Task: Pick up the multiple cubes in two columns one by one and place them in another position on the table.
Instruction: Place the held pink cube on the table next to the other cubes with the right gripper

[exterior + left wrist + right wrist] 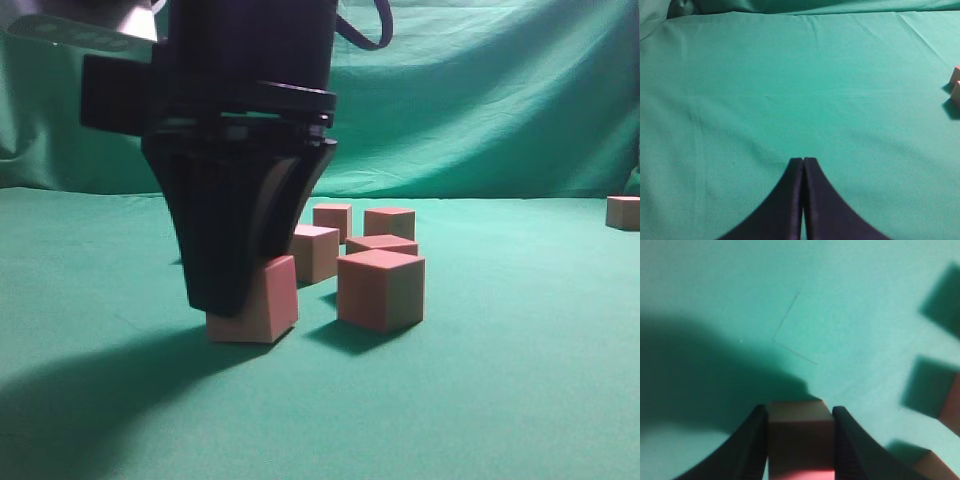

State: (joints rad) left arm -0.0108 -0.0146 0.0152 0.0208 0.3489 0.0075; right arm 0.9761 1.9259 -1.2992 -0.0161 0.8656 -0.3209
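My right gripper (238,303) is shut on one cube (272,302), which is tilted with its lower edge at the green table (500,400). In the right wrist view that cube (800,432) fills the gap between the two black fingers of the right gripper (799,409). Several more cubes stand just right of and behind it, the nearest (380,288) large in front, another (315,252) behind the held one. My left gripper (803,160) is shut and empty over bare cloth, with two cubes (956,85) at that view's right edge.
A lone cube (623,212) sits far right near the draped green backdrop (480,110). The right wrist view shows two neighbouring cubes (950,405) at its right edge and a wide arm shadow (700,375) to the left.
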